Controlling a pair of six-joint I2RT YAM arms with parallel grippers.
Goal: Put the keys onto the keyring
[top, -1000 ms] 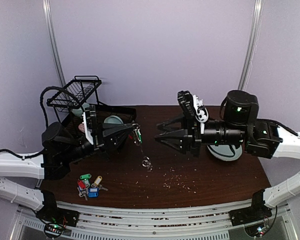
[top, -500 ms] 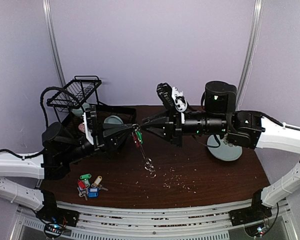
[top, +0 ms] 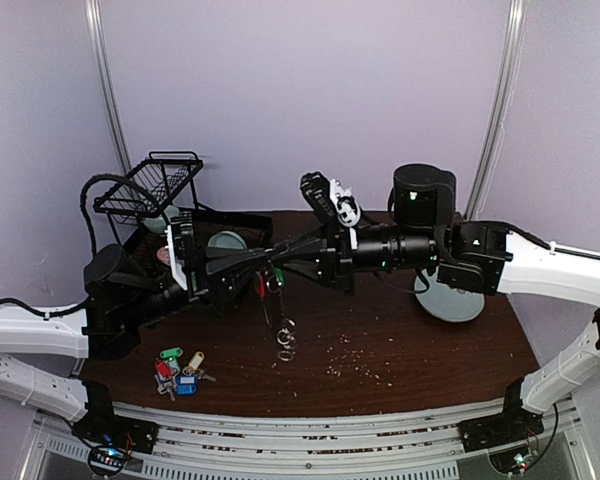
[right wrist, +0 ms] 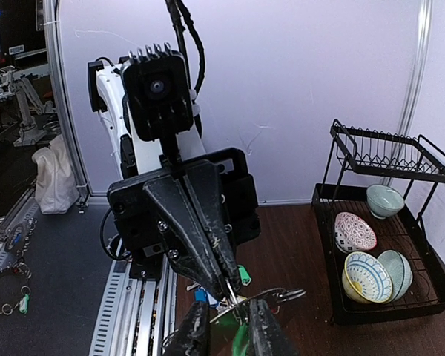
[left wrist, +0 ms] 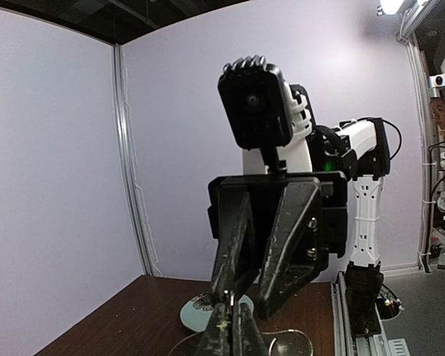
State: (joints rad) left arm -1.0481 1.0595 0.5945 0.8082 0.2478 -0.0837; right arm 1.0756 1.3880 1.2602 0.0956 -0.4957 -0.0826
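Left claw (left wrist: 231,337) (pinched closed) just under right claw (left wrist: 243,304)

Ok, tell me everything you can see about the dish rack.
The rack is black wire with two tiers. It stands at the table's far left corner, behind the left arm. Its upper tier is a sloping mesh basket that looks empty. The lower tray holds four bowls: a teal one at the back, a red-patterned one, a yellow-rimmed one and a pale green one, the last two leaning together.

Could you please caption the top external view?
Left gripper holds silver wire keyring with red- and green-tagged keys above brown table; right gripper meets it.
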